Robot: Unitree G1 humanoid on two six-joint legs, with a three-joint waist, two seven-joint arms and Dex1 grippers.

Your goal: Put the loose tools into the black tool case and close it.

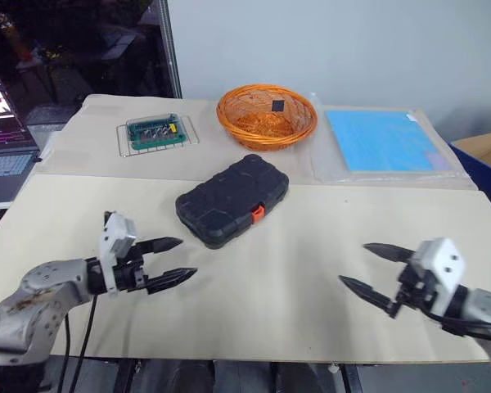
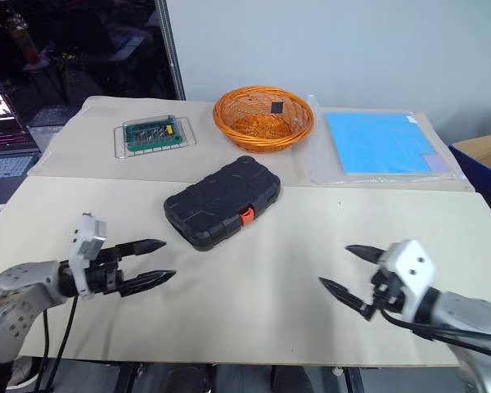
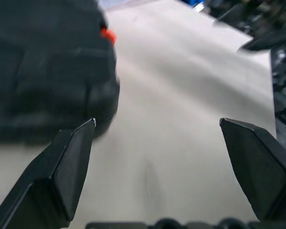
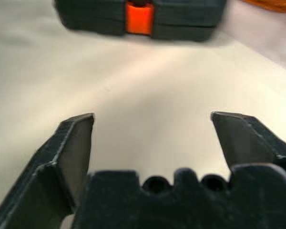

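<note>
Case: you see the black tool case (image 1: 232,201) lying flat and shut mid-table, orange latch (image 1: 259,214) facing the robot.
Loose tools: none lie out on the table; you can judge them packed inside.
Left gripper (image 1: 173,260): fingers spread wide, holding nothing, near the case's left end, not touching.
Right gripper (image 1: 376,273): fingers wide apart, empty, well apart from the case.
Bystanders: wicker basket (image 1: 267,116), green bit holder (image 1: 153,132), blue mat (image 1: 385,140) behind.
Progress: you can log the task as essentially done; whether the latch has clicked home is not visible.
</note>
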